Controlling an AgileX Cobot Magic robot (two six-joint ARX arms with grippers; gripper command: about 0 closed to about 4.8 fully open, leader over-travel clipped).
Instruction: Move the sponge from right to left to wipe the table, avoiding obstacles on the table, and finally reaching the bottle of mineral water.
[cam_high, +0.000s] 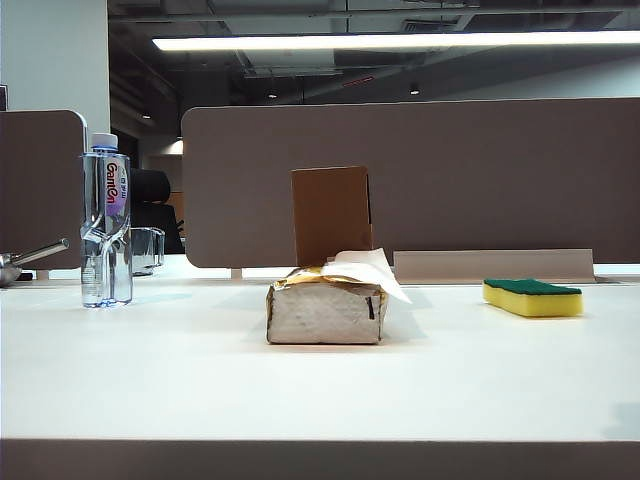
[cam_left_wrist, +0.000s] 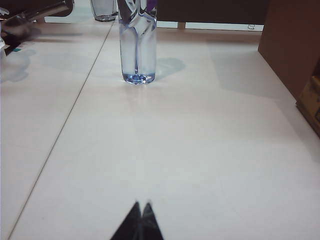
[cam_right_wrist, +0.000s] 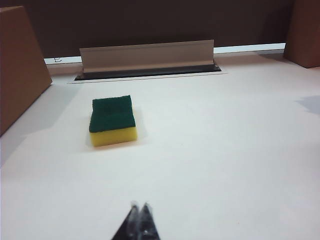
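Exterior view first: we see the table (cam_high: 200, 380), white with a brownish near edge, and neither arm appears in this view. On the right lies the sponge (cam_high: 532, 297), a yellow block with its green scouring layer facing up, flat on the surface and touching nothing else. Near the middle sits the crumpled tissue pack (cam_high: 326, 311) with white tissue (cam_high: 370, 270) sticking out of its top; just behind it stands the upright brown cardboard box (cam_high: 331, 214). On the far left stands the bottle of mineral water (cam_high: 105, 222), upright with its white cap on, and a small clear glass mug (cam_high: 146, 250) sits just behind and to its right. A long brown partition (cam_high: 480, 170) runs along the far side.

From the left wrist camera we see the left gripper (cam_left_wrist: 141, 207) with its fingertips pressed together on nothing, hovering over bare table on the near side of the bottle's base.

From the right wrist camera we see the right gripper (cam_right_wrist: 139, 207) likewise clenched and empty, on the near side of the sponge and well apart from it.
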